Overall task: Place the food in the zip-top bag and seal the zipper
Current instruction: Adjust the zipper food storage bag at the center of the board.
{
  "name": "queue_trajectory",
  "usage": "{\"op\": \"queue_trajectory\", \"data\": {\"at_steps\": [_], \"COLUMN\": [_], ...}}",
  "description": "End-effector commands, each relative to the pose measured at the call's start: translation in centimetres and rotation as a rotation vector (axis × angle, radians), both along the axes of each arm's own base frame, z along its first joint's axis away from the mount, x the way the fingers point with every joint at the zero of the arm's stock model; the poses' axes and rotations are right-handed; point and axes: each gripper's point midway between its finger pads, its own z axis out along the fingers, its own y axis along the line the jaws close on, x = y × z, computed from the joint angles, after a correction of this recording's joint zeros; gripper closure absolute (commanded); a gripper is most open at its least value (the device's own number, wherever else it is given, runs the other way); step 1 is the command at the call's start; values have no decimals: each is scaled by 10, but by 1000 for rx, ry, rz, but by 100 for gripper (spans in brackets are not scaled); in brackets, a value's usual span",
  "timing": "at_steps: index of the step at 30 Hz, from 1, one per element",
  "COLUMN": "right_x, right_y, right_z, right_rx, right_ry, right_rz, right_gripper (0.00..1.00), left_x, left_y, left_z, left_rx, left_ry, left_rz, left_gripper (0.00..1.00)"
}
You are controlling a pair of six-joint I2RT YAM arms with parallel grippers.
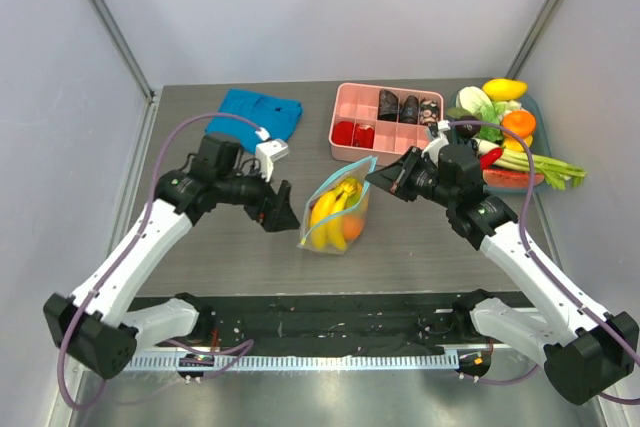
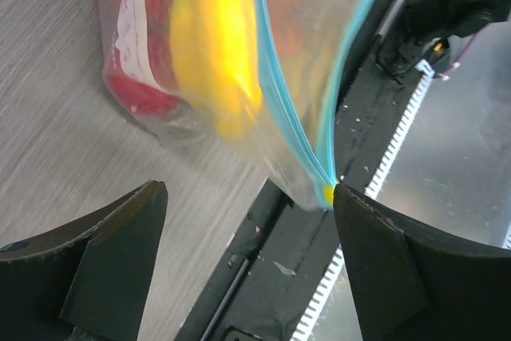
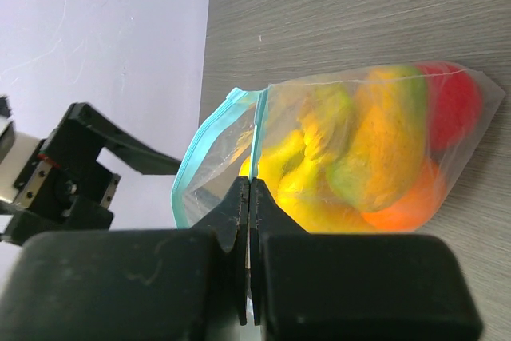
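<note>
The clear zip-top bag (image 1: 338, 209) lies mid-table holding a yellow banana bunch (image 1: 333, 209), a red piece (image 3: 455, 101), an orange piece (image 3: 407, 197) and a yellow-green piece (image 3: 375, 141). Its mouth stands open, and the teal zipper (image 3: 204, 149) loops around it. My right gripper (image 3: 249, 189) is shut on one side of the zipper strip at the bag's far right corner (image 1: 375, 175). My left gripper (image 1: 283, 209) is open just left of the bag. In the left wrist view (image 2: 249, 197), the zipper's end corner (image 2: 327, 191) touches the tip of one finger (image 2: 391, 253).
A pink compartment tray (image 1: 345, 112) stands behind the bag. A folded blue cloth (image 1: 258, 112) lies at the back left. A teal plate (image 1: 533, 107) of loose toy vegetables sits at the back right. A black strip (image 1: 330, 317) runs along the table's near edge.
</note>
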Motion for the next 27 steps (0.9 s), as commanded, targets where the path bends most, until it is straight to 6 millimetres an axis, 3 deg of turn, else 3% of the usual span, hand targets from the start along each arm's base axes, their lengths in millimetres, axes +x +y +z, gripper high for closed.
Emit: {"op": "queue_trajectory", "data": {"at_steps": [1,6,13,20,24,27], "right_x": [10,9,9,9,8,7], "right_y": [-4,-7,-6,-6,-7,-9], "right_z": [28,27,24,22,22,19], "right_rx": [30,11,-5,-12,-29,-60], "right_ry": [-100,-109,-116,-122,-139,-146], "right_rz": [-36,-36,-19,-18,-8,-6], "right_gripper": [99,99,99,99,99,97], "left_x": [32,48,63,67,67,66], "left_y": [-23,-36,-47,-57,-58,-59], "left_z": [14,21,23,11,14,18], "left_rx": [-17,-48,-66,-14,-13,-19], "left_ry": [-87,-67,-31,24,30,38], "left_rz": [74,121,165,130,125,122], "left_gripper": [9,9,29,39,78,99]}}
